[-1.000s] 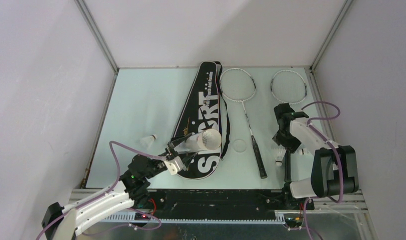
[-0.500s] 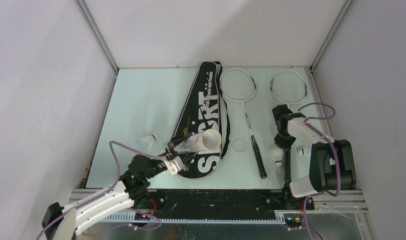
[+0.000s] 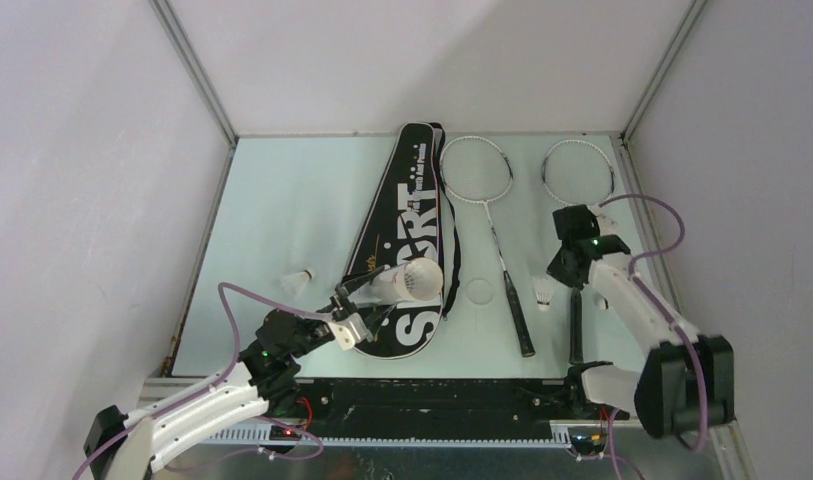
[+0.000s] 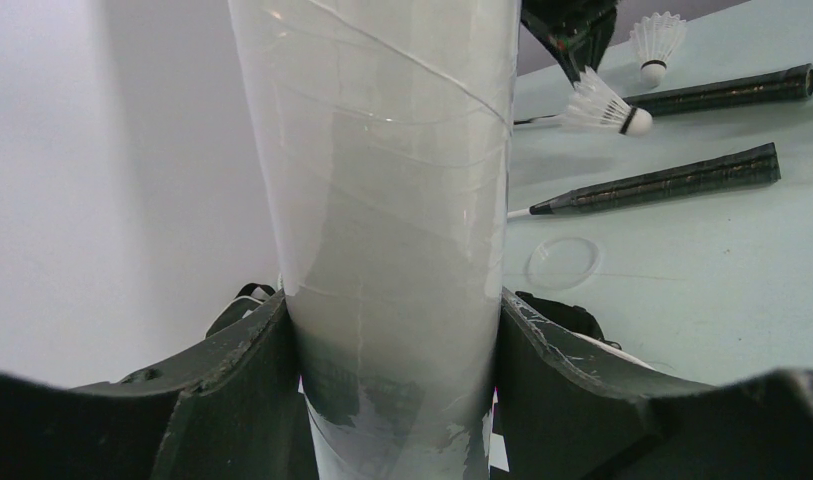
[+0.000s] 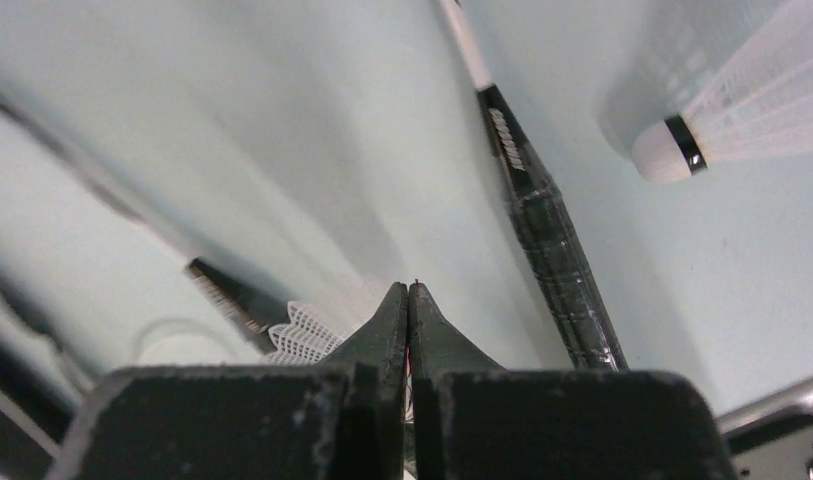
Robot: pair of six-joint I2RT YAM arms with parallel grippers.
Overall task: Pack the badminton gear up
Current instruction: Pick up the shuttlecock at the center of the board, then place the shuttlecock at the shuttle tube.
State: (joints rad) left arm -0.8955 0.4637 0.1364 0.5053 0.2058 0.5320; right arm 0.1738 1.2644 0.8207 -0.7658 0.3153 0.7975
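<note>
Pale worktop [image 3: 282,220], white walls. Over the last second the right gripper [image 5: 409,310] went from apart to fully together, apparently pinching the feather rim of a shuttlecock [image 3: 544,293], which shifted away from its earlier spot beside the racket handle [image 3: 575,325]. Left gripper [image 3: 357,300] stayed clamped on the tube [image 4: 382,200] over the bag [image 3: 407,200]. Judgement: pick made; carrying it to the tube mouth looks next.

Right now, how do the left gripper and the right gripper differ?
The left gripper clamps the white tube, jaws wide; the right gripper is shut, seemingly pinching a shuttlecock by its feathers. The left is by the SPORT bag, the right beside a racket handle. Both are black.
</note>
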